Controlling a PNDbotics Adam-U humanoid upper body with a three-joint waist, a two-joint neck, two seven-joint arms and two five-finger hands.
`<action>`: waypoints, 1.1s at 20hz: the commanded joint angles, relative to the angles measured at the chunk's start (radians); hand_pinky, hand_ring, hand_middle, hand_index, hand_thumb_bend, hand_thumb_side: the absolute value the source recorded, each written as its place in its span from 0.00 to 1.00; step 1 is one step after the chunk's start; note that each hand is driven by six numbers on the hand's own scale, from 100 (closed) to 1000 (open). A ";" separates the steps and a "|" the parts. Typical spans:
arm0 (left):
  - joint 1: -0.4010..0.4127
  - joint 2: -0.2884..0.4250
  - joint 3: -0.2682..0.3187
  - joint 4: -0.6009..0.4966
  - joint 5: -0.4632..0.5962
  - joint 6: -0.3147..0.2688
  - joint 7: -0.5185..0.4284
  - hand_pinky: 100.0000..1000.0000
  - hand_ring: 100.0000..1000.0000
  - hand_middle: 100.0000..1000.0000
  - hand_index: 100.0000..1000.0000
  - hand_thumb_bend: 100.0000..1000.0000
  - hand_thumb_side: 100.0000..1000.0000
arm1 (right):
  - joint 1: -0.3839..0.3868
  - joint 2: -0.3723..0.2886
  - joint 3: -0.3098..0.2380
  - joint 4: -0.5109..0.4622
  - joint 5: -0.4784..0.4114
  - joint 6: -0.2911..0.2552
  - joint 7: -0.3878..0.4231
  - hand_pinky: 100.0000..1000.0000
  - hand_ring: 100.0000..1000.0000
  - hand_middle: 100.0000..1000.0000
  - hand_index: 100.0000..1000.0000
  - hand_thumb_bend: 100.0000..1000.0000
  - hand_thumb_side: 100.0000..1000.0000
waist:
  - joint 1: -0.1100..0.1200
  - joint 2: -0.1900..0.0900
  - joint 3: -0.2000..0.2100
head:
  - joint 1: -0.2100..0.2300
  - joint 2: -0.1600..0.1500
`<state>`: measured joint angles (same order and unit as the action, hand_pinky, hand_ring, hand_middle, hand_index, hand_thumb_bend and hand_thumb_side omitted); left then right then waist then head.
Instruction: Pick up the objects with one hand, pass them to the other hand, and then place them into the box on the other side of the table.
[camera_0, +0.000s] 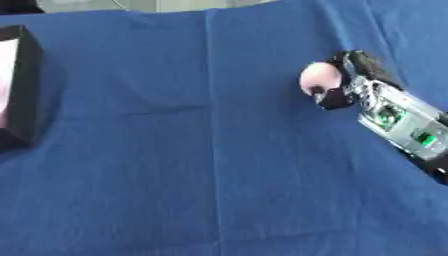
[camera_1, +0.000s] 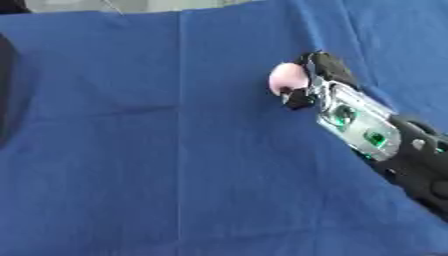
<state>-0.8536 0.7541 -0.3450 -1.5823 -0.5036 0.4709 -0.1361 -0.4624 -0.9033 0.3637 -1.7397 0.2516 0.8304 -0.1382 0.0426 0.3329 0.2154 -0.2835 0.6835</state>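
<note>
A small pink rounded object (camera_0: 318, 77) sits in my right hand (camera_0: 352, 80), which comes in from the right edge over the blue cloth. The hand's dark fingers curl round the object's right and lower sides. The black box (camera_0: 24, 85) with a pale inside stands at the left edge of the left eye view. Only a dark sliver of the box (camera_1: 4, 95) shows in the right eye view. My left hand appears in neither view.
A blue cloth (camera_0: 192, 160) with fold lines covers the whole table. A pale strip of the room (camera_0: 157, 5) shows beyond the far edge.
</note>
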 joint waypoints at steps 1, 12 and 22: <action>-0.008 0.023 0.005 -0.004 -0.011 -0.005 -0.002 0.89 0.76 0.73 0.73 0.00 0.35 | -0.006 -0.032 -0.016 -0.031 -0.011 0.005 -0.026 0.69 0.73 0.53 0.63 0.20 0.00 | 0.000 -0.029 -0.004 | 0.004 0.000; 0.003 0.033 0.010 0.000 -0.010 -0.008 -0.005 0.90 0.76 0.73 0.73 0.00 0.34 | 0.025 -0.043 -0.034 -0.159 -0.110 0.044 -0.112 0.58 0.65 0.43 0.47 0.23 0.00 | -0.004 -0.067 -0.032 | 0.024 0.031; -0.009 0.052 0.036 -0.093 0.075 0.013 0.011 0.92 0.75 0.73 0.73 0.00 0.36 | 0.053 -0.024 -0.048 -0.259 -0.178 0.049 -0.221 0.48 0.60 0.42 0.44 0.06 0.00 | -0.006 -0.097 -0.041 | 0.038 0.044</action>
<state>-0.8425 0.7670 -0.3289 -1.6498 -0.4383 0.4794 -0.1283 -0.4007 -0.9109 0.3330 -1.9733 0.0842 0.8251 -0.2880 0.0367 0.2617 0.1733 -0.2484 0.7279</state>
